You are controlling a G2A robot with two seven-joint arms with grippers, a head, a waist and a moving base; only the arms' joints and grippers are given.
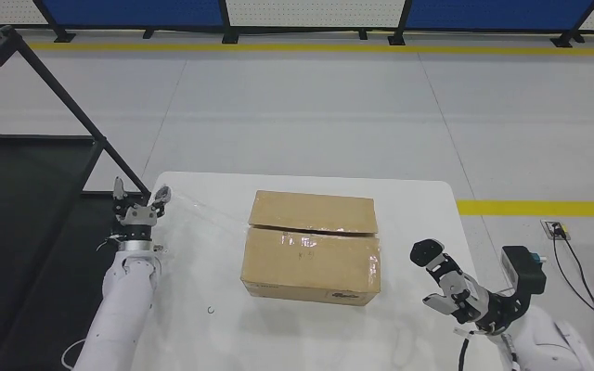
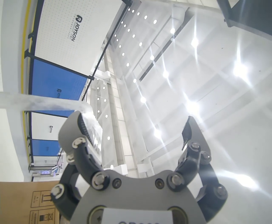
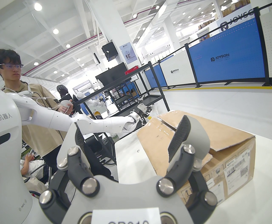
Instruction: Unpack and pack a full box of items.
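Cardboard box (image 1: 311, 246) sits mid-counter (image 1: 204, 278), top flaps slightly ajar. The left hand (image 1: 141, 192) hovers wide open at the counter's far left corner, with clear tape (image 2: 42, 101) stuck to one finger. The right hand (image 1: 432, 276) gapes empty near the box.

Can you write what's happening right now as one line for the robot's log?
box on table, flaps nearly shut | left gripper open, tape stuck to one finger | right gripper open, beside box

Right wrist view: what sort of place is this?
Probably a factory-style robot test hall: blue and white partition panels fence the area, a yellow floor line runs along them, and black metal racks stand under a high white ceiling.
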